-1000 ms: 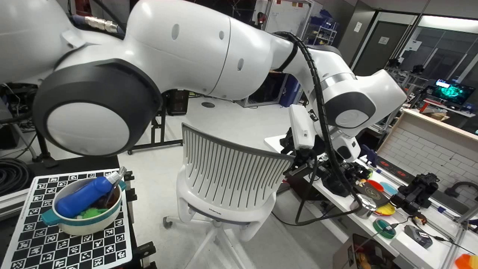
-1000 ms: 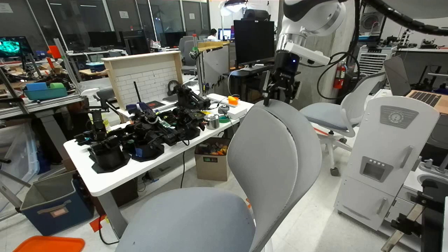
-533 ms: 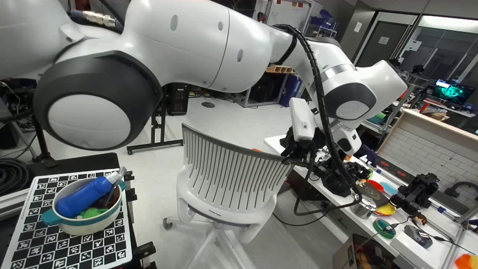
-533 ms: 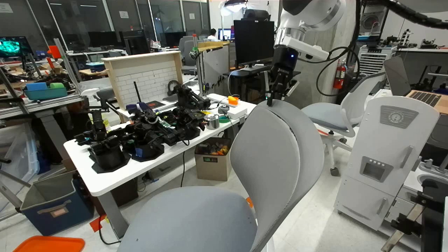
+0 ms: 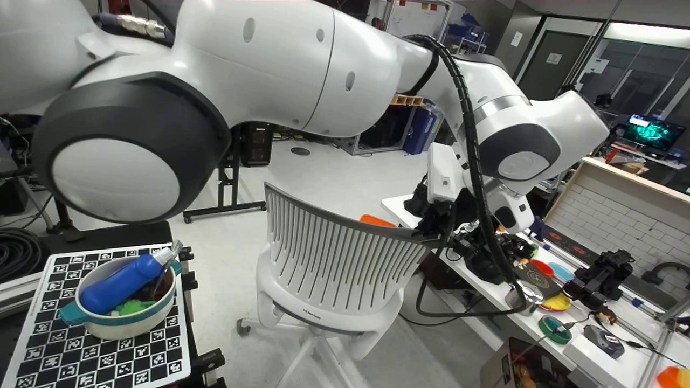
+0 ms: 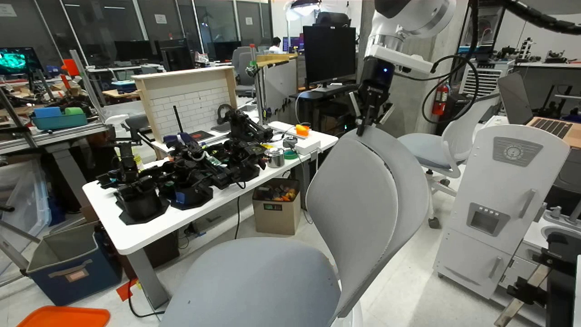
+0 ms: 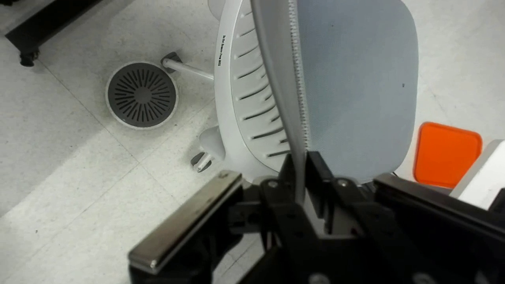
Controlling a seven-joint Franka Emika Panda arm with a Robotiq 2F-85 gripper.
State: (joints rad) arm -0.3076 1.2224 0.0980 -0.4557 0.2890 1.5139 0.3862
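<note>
My gripper (image 7: pixel 302 158) is shut on the top edge of a grey office chair's backrest (image 7: pixel 277 67), one black finger on each side of it. Past that thin edge, the wrist view looks down on the blue-grey seat (image 7: pixel 359 86). In an exterior view the slatted rear of the backrest (image 5: pixel 339 253) faces the camera, and the gripper (image 5: pixel 427 229) is at its upper right corner, fingertips partly hidden. The padded front of the chair (image 6: pixel 358 200) shows in an exterior view, with the gripper (image 6: pixel 364 126) pointing down onto its top.
Beside the chair stands a white table (image 6: pixel 109 227) bearing several black robot arms (image 6: pixel 181 181). A toy fridge (image 6: pixel 504 200) and another chair (image 6: pixel 426 147) stand to the right. An orange tray (image 7: pixel 447 154) lies on the floor. A pot (image 5: pixel 121 326) holds a blue bottle (image 5: pixel 121 285).
The gripper was already over the backrest's top edge and its fingers closed on it. The chair has since shifted slightly to the right in both exterior views, together with the gripper.
</note>
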